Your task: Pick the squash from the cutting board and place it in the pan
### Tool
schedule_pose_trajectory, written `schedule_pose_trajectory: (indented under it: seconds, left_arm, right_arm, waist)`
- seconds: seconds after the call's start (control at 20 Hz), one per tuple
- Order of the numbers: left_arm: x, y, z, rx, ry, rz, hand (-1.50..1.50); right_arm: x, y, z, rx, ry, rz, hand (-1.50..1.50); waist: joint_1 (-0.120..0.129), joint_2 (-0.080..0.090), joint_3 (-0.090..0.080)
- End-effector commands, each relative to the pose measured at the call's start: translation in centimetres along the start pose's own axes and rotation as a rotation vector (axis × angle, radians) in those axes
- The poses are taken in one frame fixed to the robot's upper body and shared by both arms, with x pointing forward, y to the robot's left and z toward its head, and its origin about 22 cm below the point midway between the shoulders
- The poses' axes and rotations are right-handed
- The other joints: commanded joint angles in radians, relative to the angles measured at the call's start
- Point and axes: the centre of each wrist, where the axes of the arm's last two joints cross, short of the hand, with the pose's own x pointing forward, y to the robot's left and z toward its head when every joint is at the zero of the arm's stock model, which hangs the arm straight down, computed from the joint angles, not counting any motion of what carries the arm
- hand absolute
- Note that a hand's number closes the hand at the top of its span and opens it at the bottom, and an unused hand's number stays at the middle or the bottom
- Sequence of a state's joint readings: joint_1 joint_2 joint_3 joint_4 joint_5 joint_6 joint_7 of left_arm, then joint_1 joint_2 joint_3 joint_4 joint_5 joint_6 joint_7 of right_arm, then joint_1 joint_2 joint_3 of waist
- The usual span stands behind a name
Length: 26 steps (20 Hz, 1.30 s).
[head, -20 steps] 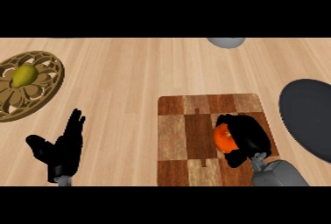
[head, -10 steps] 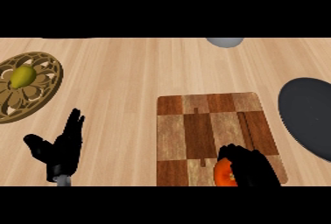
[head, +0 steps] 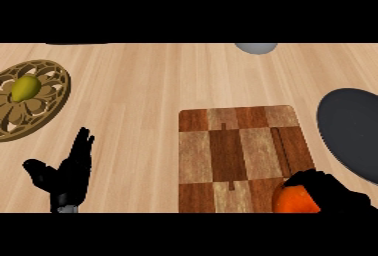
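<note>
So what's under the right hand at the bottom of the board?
An orange squash shows under the right hand, whose fingers curl over it at the cutting board's near right corner. Its right side and underside are hidden, so board contact is unclear.

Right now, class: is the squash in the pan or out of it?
Out. The orange squash sits in the right hand over the cutting board, apart from the pan.
</note>
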State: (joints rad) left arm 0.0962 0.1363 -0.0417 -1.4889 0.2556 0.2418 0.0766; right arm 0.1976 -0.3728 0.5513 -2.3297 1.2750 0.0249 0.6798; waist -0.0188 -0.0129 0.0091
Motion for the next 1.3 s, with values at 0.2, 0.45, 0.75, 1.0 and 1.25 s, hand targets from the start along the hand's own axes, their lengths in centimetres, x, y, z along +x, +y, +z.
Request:
schedule_pose_trajectory:
  seconds: [0.2, 0.45, 0.75, 1.0, 1.25]
  left_arm:
    - [-2.6, -0.2, 0.6, -0.010, 0.068, -0.006, 0.00]
    - [-1.4, -1.4, 0.0, -0.017, 0.067, 0.002, 0.00]
    - [0.2, -2.0, -0.1, -0.043, 0.062, 0.005, 0.00]
    - [-1.2, -2.1, 0.9, -0.047, 0.057, -0.007, 0.00]
    - [-1.5, -1.7, -0.4, -0.042, 0.056, -0.014, 0.00]
  right_arm:
    - [-0.8, -4.1, -0.8, -0.103, 0.126, -0.071, 1.50]
    - [-3.7, -3.0, -4.3, -0.122, 0.155, -0.166, 1.50]
    - [-11.2, -4.6, -10.8, -0.214, 0.217, -0.085, 1.50]
    - [-16.0, -0.6, -13.2, -0.213, 0.234, -0.070, 1.50]
    - [-21.2, 0.0, -17.3, -0.227, 0.277, -0.145, 1.50]
  waist:
    - [0.018, 0.013, -0.010]
    - [0.022, 0.015, -0.008]
    - [0.028, 0.017, -0.008]
    - [0.034, 0.017, -0.008]
    - [0.043, 0.023, -0.007]
